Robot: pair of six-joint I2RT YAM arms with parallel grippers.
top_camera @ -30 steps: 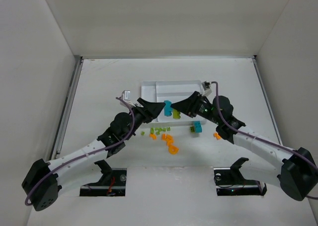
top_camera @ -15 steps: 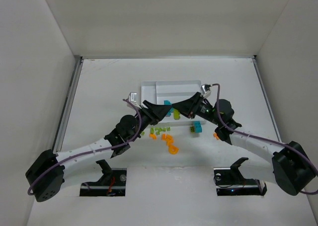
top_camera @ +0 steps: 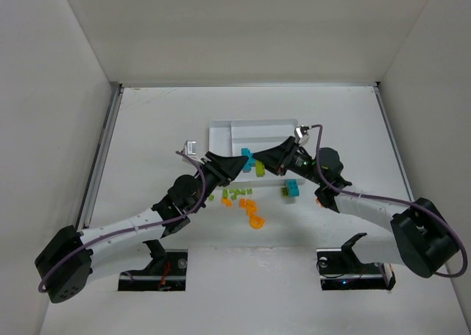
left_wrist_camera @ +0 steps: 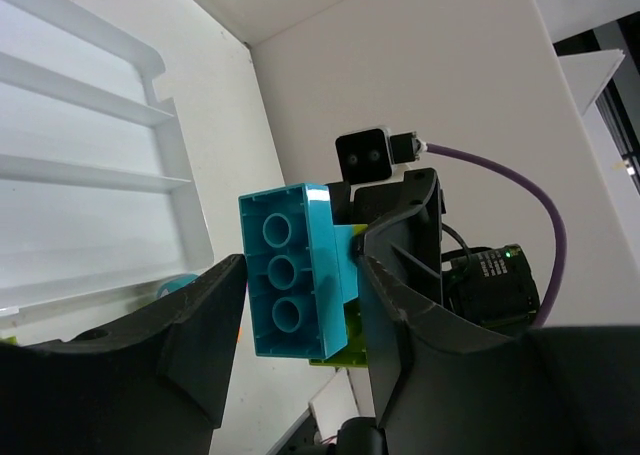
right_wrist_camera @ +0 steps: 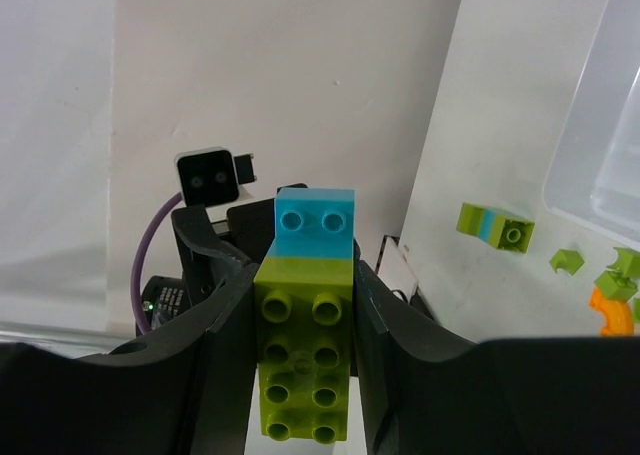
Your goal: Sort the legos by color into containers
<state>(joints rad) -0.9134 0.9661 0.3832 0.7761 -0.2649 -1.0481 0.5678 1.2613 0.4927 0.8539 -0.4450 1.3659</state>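
Studded teal brick (left_wrist_camera: 290,275) — glossy lime brick (right_wrist_camera: 305,365)

Most of lime brick (left_wrist_camera: 336,346) behind teal brick (left_wrist_camera: 288,273)

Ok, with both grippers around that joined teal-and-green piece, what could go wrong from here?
1. The left gripper is open around the teal brick and the right gripper grips the lime green brick, the two joined. If they snap apart suddenly, a brick could slip free or an arm jerk.
2. The grippers meet nose to nose above the near part of the tray. They might collide, and a dropped brick could land outside the tray or in a wrong compartment.
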